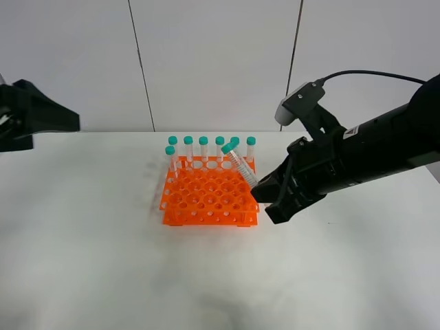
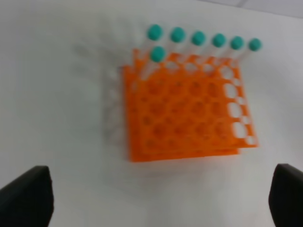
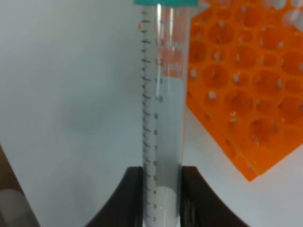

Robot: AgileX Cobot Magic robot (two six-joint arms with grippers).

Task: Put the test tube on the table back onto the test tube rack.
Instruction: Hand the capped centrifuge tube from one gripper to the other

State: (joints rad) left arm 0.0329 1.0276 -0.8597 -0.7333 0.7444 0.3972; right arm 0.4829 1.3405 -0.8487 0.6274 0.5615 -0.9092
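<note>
Test tube (image 1: pixel 239 165): off the table (image 1: pixel 103 275), clenched near its pointed end by the right gripper (image 1: pixel 266 201). Tilted, teal cap uppermost and leaning far-left, over the right part of the test tube rack (image 1: pixel 206 199). Low grip and slant probably not final. Judged to need righting before the tip can meet a hole.

Standing tubes (image 1: pixel 203 148): seven, along the far row plus one at the left just nearer. Near holes open, so an easy reach from the right.

Left gripper (image 2: pixel 156 203): jaws spread wide, holding nothing. Moving at far left, well apart from the rack, presumably on its way to the held tube.

Hidden or unclear:
- pointed tip, buried between the fingers (image 3: pixel 132 198) in the right wrist view
- cap, cut off at that view's edge
- target hole – cannot tell
- left wrist view blurred, held tube not made out there
- left arm cropped in the high view
</note>
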